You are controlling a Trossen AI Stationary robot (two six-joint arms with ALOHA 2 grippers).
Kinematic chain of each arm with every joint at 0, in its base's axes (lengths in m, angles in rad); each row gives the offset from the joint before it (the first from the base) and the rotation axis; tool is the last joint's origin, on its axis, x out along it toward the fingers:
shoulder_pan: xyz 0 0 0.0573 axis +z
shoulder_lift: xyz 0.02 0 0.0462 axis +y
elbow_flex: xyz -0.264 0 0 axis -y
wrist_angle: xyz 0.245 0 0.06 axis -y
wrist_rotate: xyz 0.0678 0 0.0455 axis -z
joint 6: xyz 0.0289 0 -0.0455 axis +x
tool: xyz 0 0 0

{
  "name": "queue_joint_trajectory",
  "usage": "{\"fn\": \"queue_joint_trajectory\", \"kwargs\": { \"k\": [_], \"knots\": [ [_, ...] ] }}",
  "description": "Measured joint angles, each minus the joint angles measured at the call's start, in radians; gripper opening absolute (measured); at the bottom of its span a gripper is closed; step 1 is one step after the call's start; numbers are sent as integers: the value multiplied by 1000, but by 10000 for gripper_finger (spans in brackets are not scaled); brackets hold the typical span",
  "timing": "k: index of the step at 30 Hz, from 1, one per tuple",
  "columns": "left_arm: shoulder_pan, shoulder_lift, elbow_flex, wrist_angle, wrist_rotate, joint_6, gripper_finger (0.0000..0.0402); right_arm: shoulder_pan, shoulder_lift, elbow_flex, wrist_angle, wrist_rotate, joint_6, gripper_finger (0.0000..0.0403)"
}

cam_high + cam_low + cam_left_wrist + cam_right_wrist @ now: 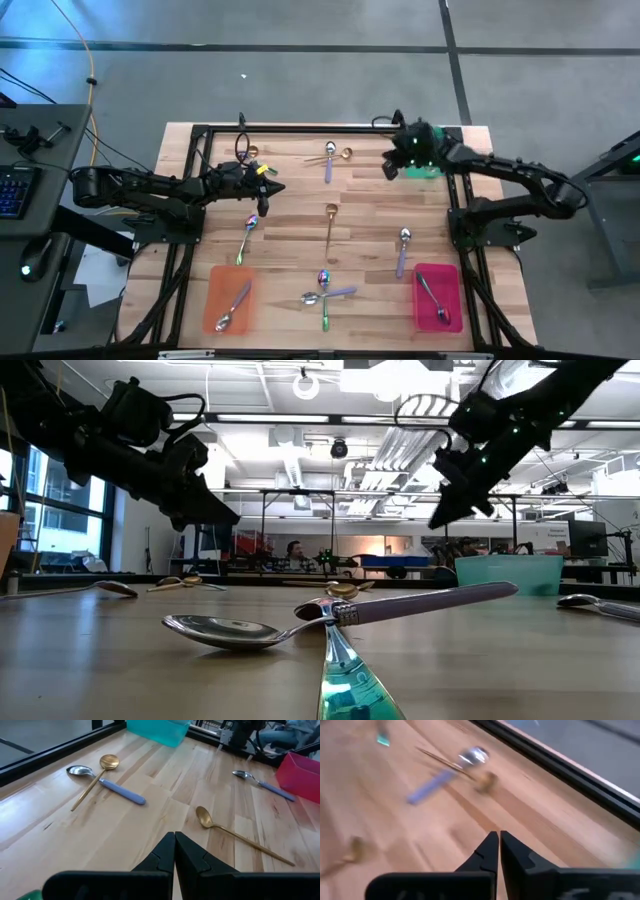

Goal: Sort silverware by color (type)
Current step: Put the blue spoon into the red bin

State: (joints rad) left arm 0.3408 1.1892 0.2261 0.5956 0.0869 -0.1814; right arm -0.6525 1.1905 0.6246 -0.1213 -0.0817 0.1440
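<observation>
Low view hides pink tray (437, 297), high view shows spoon (432, 297) inside

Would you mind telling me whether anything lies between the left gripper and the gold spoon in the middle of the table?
Nothing visible does: in the left wrist view only bare wood lies between the shut left gripper and the gold spoon.
</observation>
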Motion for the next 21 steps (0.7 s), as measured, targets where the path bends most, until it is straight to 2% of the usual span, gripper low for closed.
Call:
{"fn": "queue_joint_trajectory", "kwargs": {
  "k": [7,11,17,21],
  "knots": [
    [0,0,66,-96,14,13,0,175,-8,-158,451,10,5,1],
    [0,0,123,-189,15,62,0,244,-5,-238,635,32,14,0],
    [0,9,198,-272,16,85,0,334,-5,-282,687,144,21,0],
    [-2,78,257,-318,16,80,1,384,-5,-282,688,183,14,0]
  ]
}}
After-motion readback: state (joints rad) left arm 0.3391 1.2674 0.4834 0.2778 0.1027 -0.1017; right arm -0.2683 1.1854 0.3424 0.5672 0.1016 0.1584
